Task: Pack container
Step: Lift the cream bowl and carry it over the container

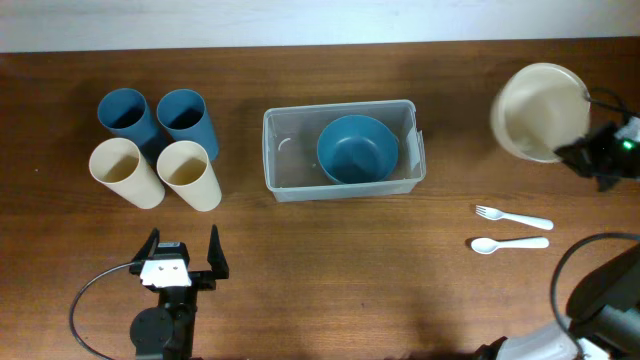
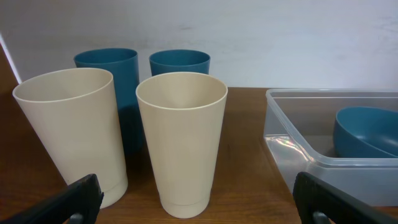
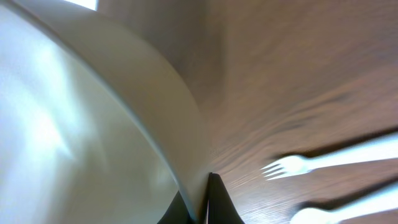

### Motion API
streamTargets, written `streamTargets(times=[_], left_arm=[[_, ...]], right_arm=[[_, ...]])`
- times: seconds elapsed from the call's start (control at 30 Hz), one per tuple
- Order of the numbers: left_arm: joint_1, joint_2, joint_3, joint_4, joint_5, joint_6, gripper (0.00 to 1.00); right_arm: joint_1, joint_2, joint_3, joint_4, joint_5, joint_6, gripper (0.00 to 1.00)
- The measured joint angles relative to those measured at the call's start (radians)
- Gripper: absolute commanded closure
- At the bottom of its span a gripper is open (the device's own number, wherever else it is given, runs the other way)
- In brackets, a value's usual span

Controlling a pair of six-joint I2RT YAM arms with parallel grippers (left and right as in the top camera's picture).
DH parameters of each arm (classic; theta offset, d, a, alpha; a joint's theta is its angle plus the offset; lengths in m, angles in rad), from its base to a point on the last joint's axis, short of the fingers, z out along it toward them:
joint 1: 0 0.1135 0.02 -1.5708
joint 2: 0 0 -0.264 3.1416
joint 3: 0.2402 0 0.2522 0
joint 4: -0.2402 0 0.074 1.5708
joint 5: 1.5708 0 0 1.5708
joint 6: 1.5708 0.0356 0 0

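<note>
Nearest us, our left jaws stand wide open and hold nothing. Off to the right a spoon [image 1: 508, 243] lies on the table [image 1: 330, 270], a fork [image 1: 512, 216] just beyond it, both handles pointing right. Next come two cream cups [image 1: 188, 175], upright ahead of the left jaws. The container [image 1: 285, 150] sits mid-table, right of the cups and apart from them, a blue bowl [image 1: 357, 148] in its right half. Two blue cups [image 1: 187, 120] stand close behind the cream ones. At far right, our right jaws are closed on the rim of a tilted cream bowl [image 1: 535, 110].
</note>
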Motion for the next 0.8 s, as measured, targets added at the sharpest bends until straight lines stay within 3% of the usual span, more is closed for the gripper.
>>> streamTargets(times=[0.13, 0.47, 0.8], left_arm=[[0.0, 0.0, 0.0, 0.0, 0.0, 0.0, 0.0], [0.0, 0.0, 0.0, 0.0, 0.0, 0.0, 0.0], [0.0, 0.0, 0.0, 0.0, 0.0, 0.0, 0.0]], right_arm=[[0.157, -0.032, 0.026, -0.01, 0.011, 0.002, 0.96], [0.592, -0.034, 0.092, 0.045, 0.25, 0.091, 0.96], [0.738, 0.003, 0.092, 0.066, 0.357, 0.163, 0.96]])
